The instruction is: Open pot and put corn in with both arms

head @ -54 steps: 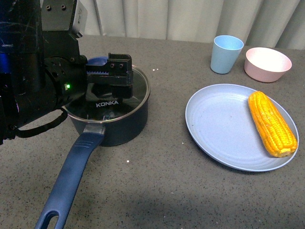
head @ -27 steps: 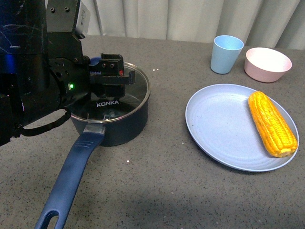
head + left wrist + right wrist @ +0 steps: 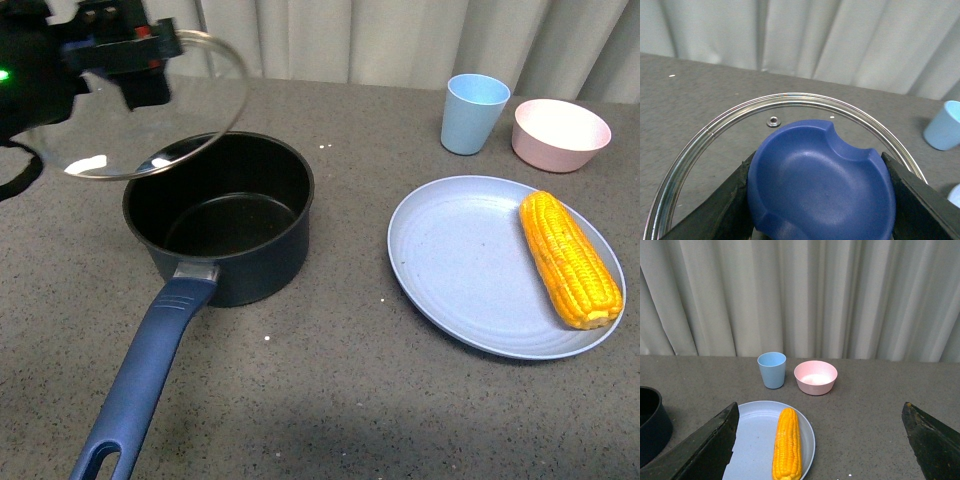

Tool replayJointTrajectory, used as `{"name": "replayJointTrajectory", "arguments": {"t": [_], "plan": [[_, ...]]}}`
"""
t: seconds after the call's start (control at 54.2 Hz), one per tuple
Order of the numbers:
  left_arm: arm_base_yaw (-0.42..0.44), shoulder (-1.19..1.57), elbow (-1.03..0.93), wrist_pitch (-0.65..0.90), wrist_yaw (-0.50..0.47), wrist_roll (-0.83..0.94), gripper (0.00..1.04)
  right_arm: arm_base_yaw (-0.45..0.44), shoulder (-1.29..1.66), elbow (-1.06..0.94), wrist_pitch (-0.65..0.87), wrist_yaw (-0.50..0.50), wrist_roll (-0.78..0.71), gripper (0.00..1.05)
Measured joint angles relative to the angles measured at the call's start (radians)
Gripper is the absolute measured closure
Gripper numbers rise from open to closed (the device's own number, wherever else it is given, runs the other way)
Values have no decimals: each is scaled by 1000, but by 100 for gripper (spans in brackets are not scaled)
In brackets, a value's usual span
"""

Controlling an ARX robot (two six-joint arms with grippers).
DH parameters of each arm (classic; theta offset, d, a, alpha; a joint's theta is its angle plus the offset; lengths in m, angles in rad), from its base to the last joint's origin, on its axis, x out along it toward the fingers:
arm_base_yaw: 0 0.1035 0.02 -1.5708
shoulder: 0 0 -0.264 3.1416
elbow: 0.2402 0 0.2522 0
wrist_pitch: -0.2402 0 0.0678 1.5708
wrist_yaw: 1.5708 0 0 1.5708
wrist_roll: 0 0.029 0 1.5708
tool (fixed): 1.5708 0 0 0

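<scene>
The dark navy pot (image 3: 225, 225) stands open on the grey table, its black inside empty and its long blue handle (image 3: 140, 385) pointing toward me. My left gripper (image 3: 125, 55) is shut on the blue knob (image 3: 822, 185) of the glass lid (image 3: 185, 100) and holds it tilted above the pot's far-left rim. The yellow corn (image 3: 568, 258) lies on the right side of the pale blue plate (image 3: 450, 260). It also shows in the right wrist view (image 3: 787, 445). My right gripper (image 3: 820, 440) is open, on the near side of the plate, holding nothing.
A pale blue cup (image 3: 475, 113) and a pink bowl (image 3: 560, 133) stand at the back right, beyond the plate. Grey curtains hang behind the table. Bare tabletop lies between pot and plate.
My left gripper has lifted the lid off the pot, up and to the left. The pot's inside now shows. The corn and plate have not moved.
</scene>
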Motion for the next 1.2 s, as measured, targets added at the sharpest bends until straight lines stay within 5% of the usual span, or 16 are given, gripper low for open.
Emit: {"name": "replayJointTrajectory", "arguments": {"t": [0.424, 1.2], "plan": [[269, 174, -44, 203, 113, 41, 43, 0, 0, 0, 0, 0, 0, 9], [279, 549, 68, 322, 87, 22, 43, 0, 0, 0, 0, 0, 0, 9]]}}
